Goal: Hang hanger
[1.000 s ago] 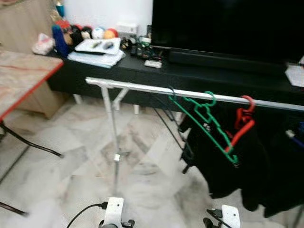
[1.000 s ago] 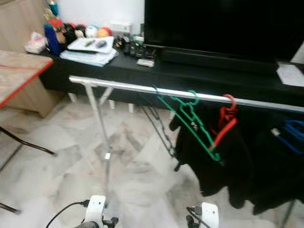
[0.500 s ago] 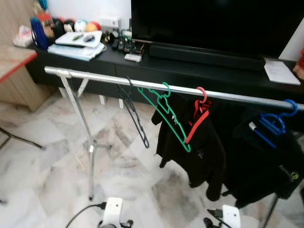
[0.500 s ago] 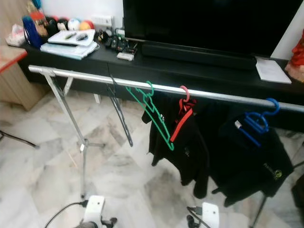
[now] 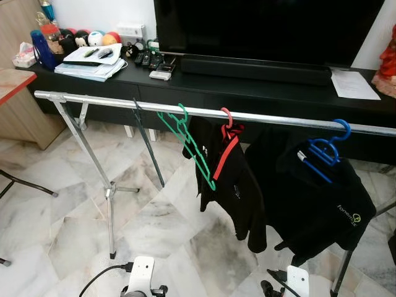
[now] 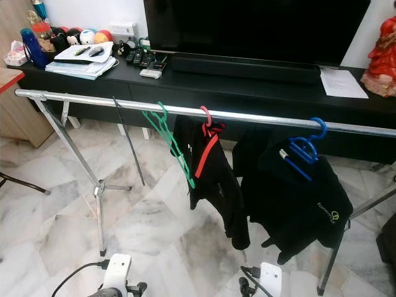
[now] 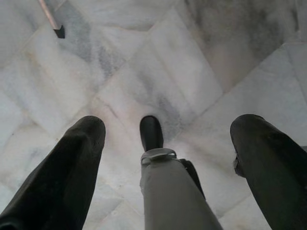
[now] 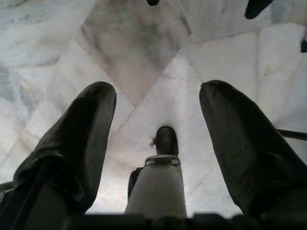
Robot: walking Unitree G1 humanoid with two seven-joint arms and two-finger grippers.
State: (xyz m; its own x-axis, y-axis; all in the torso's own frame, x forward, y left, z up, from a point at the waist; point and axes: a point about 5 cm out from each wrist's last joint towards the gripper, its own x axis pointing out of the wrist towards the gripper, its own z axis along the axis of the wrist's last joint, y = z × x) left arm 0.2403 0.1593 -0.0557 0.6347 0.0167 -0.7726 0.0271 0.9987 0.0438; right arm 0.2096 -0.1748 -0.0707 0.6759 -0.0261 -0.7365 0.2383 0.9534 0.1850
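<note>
Left eye view: silver rail spans marble floor before a black TV cabinet.

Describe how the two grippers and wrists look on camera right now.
Both grippers, left and right, have two long, rounded black fingers flanking a grey central piece with a black tip. From the head camera, each wrist is a white block with black cables attached.

Hangers hang along the rail — cabinet behind, television on it.

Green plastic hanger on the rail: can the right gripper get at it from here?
Probably not yet. The green plastic hanger hangs bare on the silver rail, unobstructed, but the right gripper hangs low, open over marble floor.
</note>
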